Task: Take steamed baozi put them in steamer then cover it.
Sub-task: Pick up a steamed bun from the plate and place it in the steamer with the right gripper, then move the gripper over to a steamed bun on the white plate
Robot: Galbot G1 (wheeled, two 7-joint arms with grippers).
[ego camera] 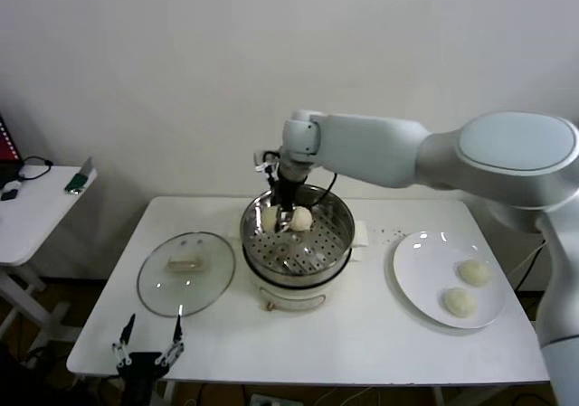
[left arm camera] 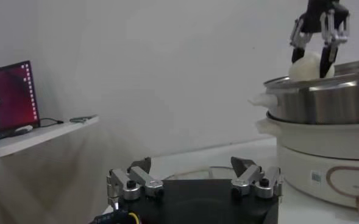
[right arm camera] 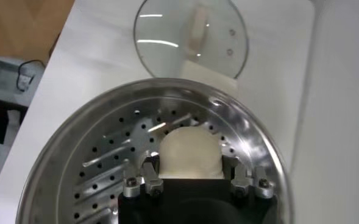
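We see right gripper (ego camera: pixel 288 214) clamped on a baozi (right arm camera: pixel 188 153) over the steamer (ego camera: pixel 336 243) (left gripper (ego camera: pixel 147 344) spread wide, empty, at table's (ego camera: pixel 362 334) front-left corner).

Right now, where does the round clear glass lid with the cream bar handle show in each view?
Head view: the round clear glass lid lies flat on the white table, on the robot's left of the shiny stainless-steel steamer basket.
Left wrist view: only a thin edge of it shows behind the open left gripper.
Right wrist view: the lid lies beyond the steamer rim.
Shared landmark: the steamer.
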